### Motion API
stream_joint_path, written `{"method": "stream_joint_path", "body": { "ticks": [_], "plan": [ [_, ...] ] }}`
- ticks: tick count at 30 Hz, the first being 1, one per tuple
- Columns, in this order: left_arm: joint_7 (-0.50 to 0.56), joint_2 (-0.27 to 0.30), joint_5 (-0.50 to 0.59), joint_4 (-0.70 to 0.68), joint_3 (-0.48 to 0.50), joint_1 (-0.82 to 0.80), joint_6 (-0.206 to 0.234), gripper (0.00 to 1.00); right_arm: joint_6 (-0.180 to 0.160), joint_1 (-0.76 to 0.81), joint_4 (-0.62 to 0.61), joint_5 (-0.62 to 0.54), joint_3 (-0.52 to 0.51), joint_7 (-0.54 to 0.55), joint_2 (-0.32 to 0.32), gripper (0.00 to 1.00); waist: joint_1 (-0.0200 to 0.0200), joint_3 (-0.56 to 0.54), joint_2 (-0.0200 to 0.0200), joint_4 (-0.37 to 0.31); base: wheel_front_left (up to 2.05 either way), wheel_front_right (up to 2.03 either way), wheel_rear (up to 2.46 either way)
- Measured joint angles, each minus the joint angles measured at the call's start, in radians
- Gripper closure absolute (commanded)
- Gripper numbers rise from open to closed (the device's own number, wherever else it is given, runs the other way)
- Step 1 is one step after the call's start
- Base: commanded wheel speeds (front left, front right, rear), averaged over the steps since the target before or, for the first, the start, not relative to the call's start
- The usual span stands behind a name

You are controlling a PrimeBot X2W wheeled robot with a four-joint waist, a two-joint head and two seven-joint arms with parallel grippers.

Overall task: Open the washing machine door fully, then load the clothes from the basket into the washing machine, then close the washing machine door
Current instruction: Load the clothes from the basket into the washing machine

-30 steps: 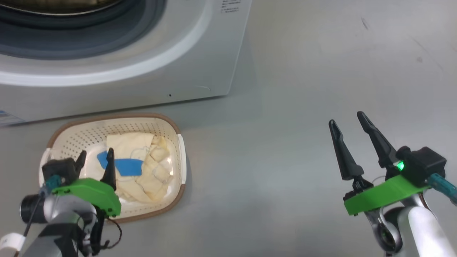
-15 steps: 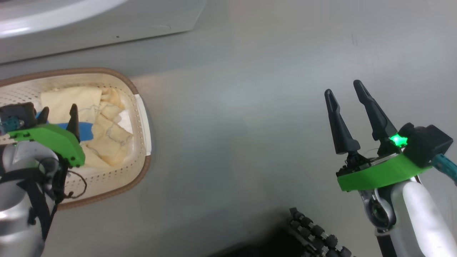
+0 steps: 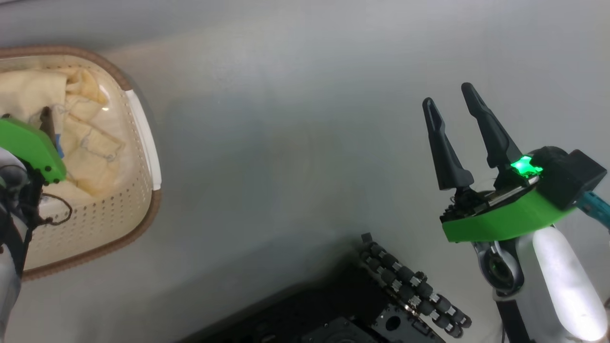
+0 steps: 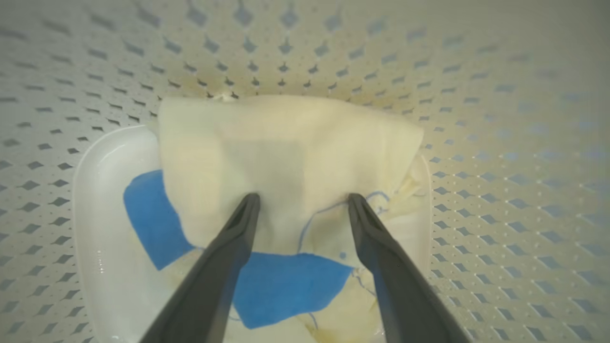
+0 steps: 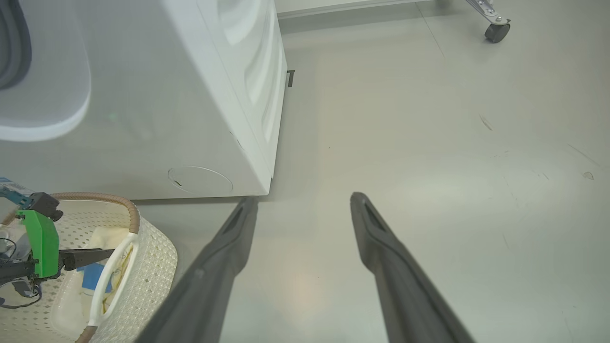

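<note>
1. While the left gripper (image 4: 303, 200) hangs down inside the basket (image 3: 95, 219), its jaws are spread wide. Both tips are still above the clothes (image 4: 290, 143), with nothing pinched between them yet.
2. So the clothes are in the basket, crumpled on its bottom. They're pale yellow, with a blue cuff (image 4: 286, 286) poking out under the fingers and a faint blue outline print next to it.
3. The basket sits on the grey floor (image 3: 286, 143), just in front of the washing machine (image 5: 190, 95) and near its lower front corner.
4. The right gripper (image 3: 447, 94) is well off to the right, hovering over bare floor. Its jaws are apart too and it's holding nothing. A little green light (image 3: 522, 166) glows at its wrist.
5. Bottom of the head view, the robot's own dark base (image 3: 410, 286) peeks in, roller wheel and all.
</note>
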Motion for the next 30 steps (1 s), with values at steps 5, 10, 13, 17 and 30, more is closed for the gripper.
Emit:
{"method": "stream_joint_path", "body": {
  "ticks": [5,10,13,17,30],
  "plan": [
    [0.045,-0.008,-0.009,0.055,-0.018,-0.041,-0.005,0.0,0.0,0.002,-0.02,0.0,-0.007,0.0,0.0,0.0,0.0,0.039,0.0,-0.003,0.0,0.0,0.0],
    [0.07,-0.023,-0.014,0.108,-0.028,-0.07,-0.007,0.0,0.0,0.011,-0.039,0.0,-0.019,0.0,0.0,0.0,-0.0003,0.046,0.0,0.004,0.0,0.0,0.0],
    [0.078,-0.036,-0.018,0.137,-0.03,-0.084,-0.006,0.0,0.0,0.027,-0.045,0.0,-0.021,0.0,0.0,0.0,-0.0002,0.045,0.0,0.005,0.0,0.0,0.0],
    [0.082,-0.049,-0.019,0.165,-0.032,-0.086,0.002,1.0,0.0,0.044,-0.051,0.0,-0.025,0.0,0.0,0.0,-0.0002,0.038,0.0,0.004,0.0,0.0,0.0],
    [-0.036,-0.039,-0.025,0.184,-0.036,-0.083,0.001,1.0,0.0,0.021,-0.051,0.0,-0.026,0.0,0.0,0.0,-0.0002,0.022,0.0001,0.005,0.0,0.0,0.0]
  ]
}}
